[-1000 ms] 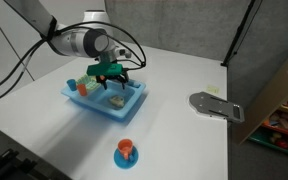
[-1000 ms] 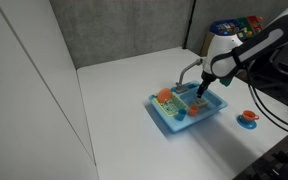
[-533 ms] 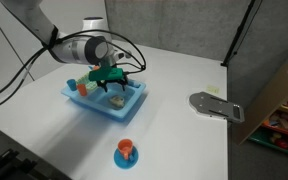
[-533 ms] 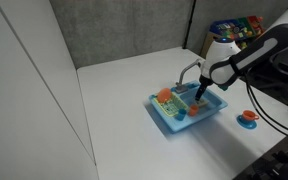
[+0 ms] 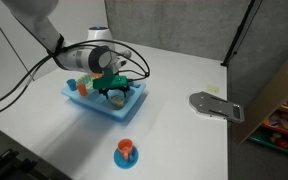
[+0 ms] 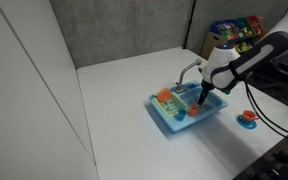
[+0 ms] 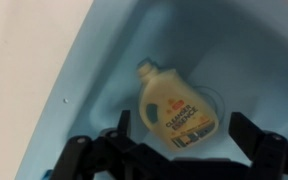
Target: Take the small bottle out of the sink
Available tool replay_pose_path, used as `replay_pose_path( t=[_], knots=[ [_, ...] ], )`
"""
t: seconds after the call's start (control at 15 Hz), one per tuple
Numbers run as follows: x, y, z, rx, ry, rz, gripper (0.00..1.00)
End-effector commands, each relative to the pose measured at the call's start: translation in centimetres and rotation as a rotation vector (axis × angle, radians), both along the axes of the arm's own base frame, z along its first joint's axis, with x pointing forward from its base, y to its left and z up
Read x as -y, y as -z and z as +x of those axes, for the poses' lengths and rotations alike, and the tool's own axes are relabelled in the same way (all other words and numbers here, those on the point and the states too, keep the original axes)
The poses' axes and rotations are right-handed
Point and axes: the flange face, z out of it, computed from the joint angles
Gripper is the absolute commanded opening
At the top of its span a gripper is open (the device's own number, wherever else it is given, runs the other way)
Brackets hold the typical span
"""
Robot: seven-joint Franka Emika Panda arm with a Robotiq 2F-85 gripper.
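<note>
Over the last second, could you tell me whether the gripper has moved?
Yes. In an exterior view the gripper has dropped lower, down toward the rim of the blue sink.

Your exterior cams both look down from well back, different sides, sharing the sink (image 5: pixel 110 115) (image 6: pixel 187 126) (and table (image 5: pixel 189 145)); wrist cam's close above it.

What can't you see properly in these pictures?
- Small bottle: in the wrist view the smallest words on its label are too blurred to read.
- The same bottle in both exterior views: too small to see clearly, down inside the sink.
- Orange things in the sink: too small to see in detail in an exterior view.
</note>
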Motion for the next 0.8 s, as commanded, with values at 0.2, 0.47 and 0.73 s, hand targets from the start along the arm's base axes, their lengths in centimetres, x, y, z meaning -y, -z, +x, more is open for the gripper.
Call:
replay_pose_path(
  t=[0.2, 0.47, 0.73],
  knots=[
    [0.6, 0.5, 0.2, 0.05, -0.1, 0.048, 1.0],
    [0.3, 1.3, -0.1, 0.045, -0.137, 0.081, 1.0],
    [0.2, 1.9, -0.3, 0.033, -0.151, 0.089, 1.0]
  ],
)
